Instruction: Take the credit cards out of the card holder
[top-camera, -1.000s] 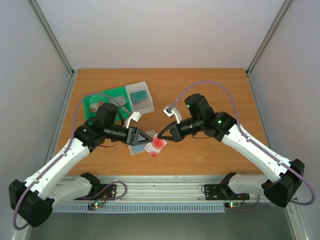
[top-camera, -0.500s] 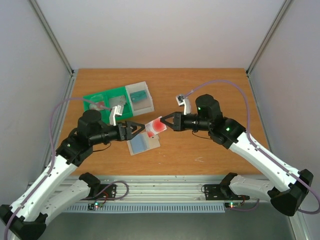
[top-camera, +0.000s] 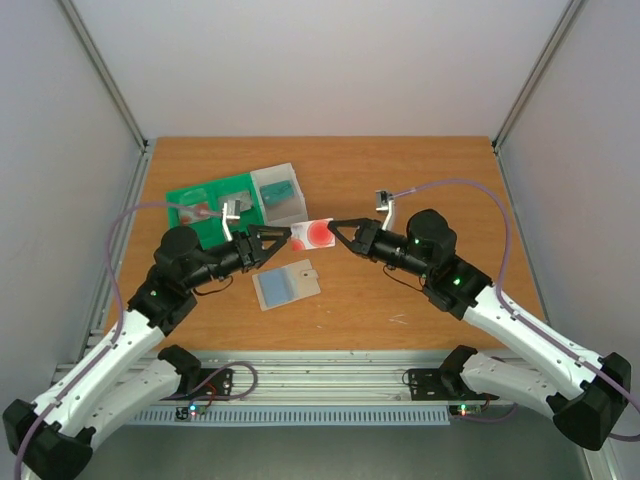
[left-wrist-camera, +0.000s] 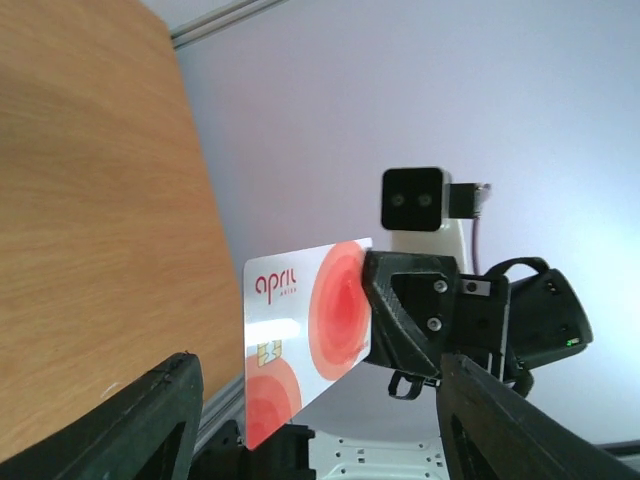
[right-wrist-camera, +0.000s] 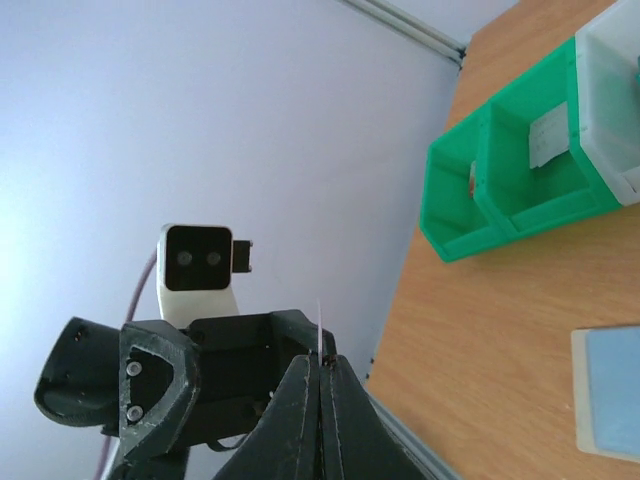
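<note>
From above, your right hand (top-camera: 338, 232) pinches a credit card (top-camera: 314, 234) aloft over the worktop (top-camera: 420, 180), beyond the card holder (top-camera: 287, 284). Its long axis points at the spread left hand (top-camera: 280, 240), just beside it. Left wrist: the card's free end shows between the open fingers (left-wrist-camera: 150, 420). Right wrist: tips pressed together, card edge-on.

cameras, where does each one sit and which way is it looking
Top external: above and behind the bases, looking down on the table; both arms show, left gripper open, right gripper pinching a credit card.
Left wrist: on the left arm, facing the right gripper and the card's face; own fingers frame the bottom.
Right wrist: facing the left gripper, green tray and card holder; own shut fingers at bottom.
Shared: all three show the card.
</note>
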